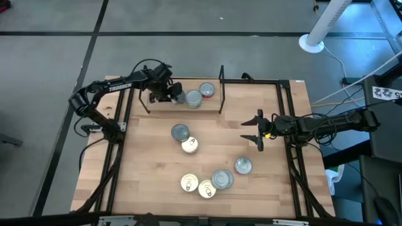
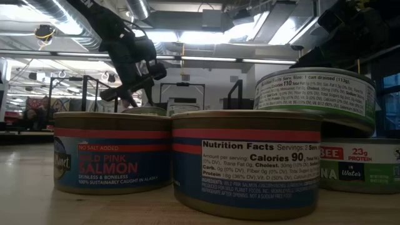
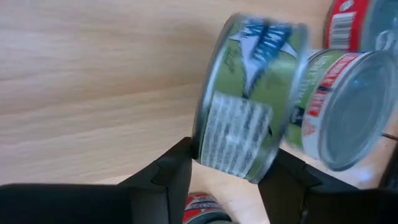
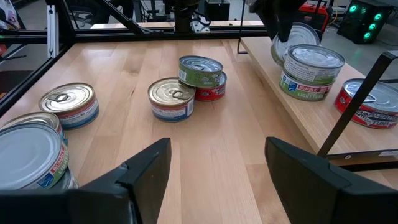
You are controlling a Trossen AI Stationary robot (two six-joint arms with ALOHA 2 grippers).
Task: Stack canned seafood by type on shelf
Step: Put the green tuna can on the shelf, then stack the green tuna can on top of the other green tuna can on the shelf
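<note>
A: Where's the can that's being handled?

B: A green-labelled can (image 3: 249, 106) sits between the left gripper's (image 1: 168, 94) fingers (image 3: 163, 177), tipped on its edge, over about the middle of the shelf (image 1: 213, 107). The fingers are on either side of it and look to be touching its rim, but whether they grip it firmly I cannot tell.

A: What else is on the shelf?

B: Just beside that can stands a stack of green-and-white labelled cans (image 4: 311, 71), and further right along the board a red-labelled can (image 4: 368, 104) lies on its own. The board runs between two thin black uprights (image 1: 221, 88) at the far side of the table (image 1: 151, 157).

A: And the rest of the cans?

B: Loose on the table. Near the middle, a green can rests on a red one (image 4: 202, 73), with a gold-lidded blue-labelled can (image 4: 171, 98) touching them. Toward the near edge is a cluster of four (image 1: 207, 182), and one silver-topped can (image 1: 243, 165) sits just right of it.

A: The other arm?

B: The right gripper (image 1: 256, 130) hangs over the right-middle of the table, jaws wide apart and empty, well apart from any can.
</note>
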